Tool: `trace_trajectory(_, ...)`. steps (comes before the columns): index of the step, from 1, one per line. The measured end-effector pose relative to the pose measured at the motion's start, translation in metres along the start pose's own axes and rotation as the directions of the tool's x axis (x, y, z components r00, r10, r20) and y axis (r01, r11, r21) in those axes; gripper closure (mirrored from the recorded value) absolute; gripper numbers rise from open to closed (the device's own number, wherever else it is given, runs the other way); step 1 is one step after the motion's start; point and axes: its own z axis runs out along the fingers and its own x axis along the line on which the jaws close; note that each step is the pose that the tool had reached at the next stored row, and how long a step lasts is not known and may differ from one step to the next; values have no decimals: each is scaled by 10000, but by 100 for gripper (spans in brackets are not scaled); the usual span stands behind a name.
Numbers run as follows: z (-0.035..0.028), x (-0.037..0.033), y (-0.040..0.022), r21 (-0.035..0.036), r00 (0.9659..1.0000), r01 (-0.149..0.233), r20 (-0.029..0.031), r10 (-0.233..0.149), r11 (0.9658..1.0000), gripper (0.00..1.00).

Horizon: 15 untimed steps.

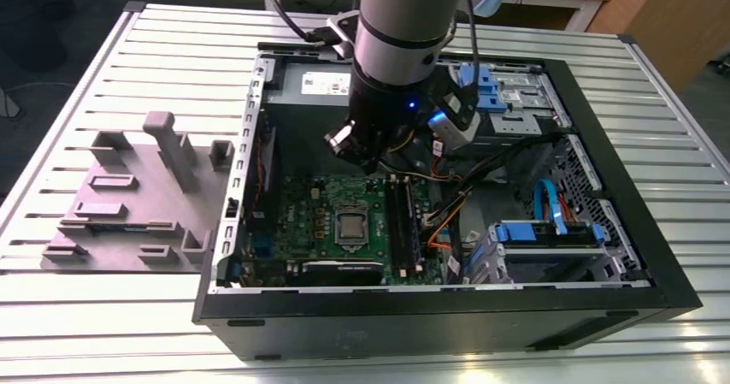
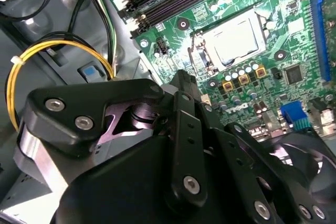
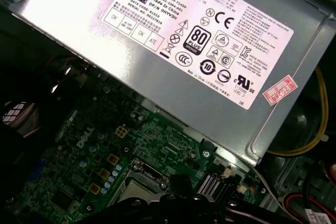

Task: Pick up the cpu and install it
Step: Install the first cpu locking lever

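**CPU sits in motherboard socket as robot arm hangs over open computer case**

The cpu (image 2: 234,39), a small silvery square with a pale rim, lies flat inside the socket (image 2: 202,56) on the green motherboard (image 2: 294,24), framed by the socket's metal bracket. In the exterior view the chip (image 1: 350,223) shows near the middle of the board (image 1: 299,217), with the long black memory slots (image 1: 402,217) just beside it toward the exterior view's right.

The gripper (image 1: 367,163) is poised above the board, between the chip and the grey power-supply box (image 3: 210,61), and is not touching the chip. Its black linkage (image 2: 189,145) crowds the second wrist view, and the tool is closed. Nothing can be seen held in it.

The arm (image 1: 399,33), a grey and black column, drops into the open black computer case (image 1: 456,316) from above. Yellow cables (image 2: 58,51) loop beside the memory slots, and orange and black wires (image 1: 450,221) run across the case floor. Blue drive brackets (image 1: 548,230) sit toward the exterior view's right. The case rests on a slatted metal table (image 1: 114,298), and a grey moulded fixture (image 1: 137,196) with upright posts stands just beside the case on the exterior view's left.
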Motion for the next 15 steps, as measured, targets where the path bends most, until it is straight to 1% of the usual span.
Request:
trace_trajectory(8, 34, -4, 21, -3, 9990, -440, 37, 440, 9990, 90)
trace_trajectory(11, 39, -6, 20, 2, 9985, -537, 41, 537, 9986, 90)
trace_trajectory(15, 47, -18, 12, 26, 9978, -669, 39, 669, 9978, 90)
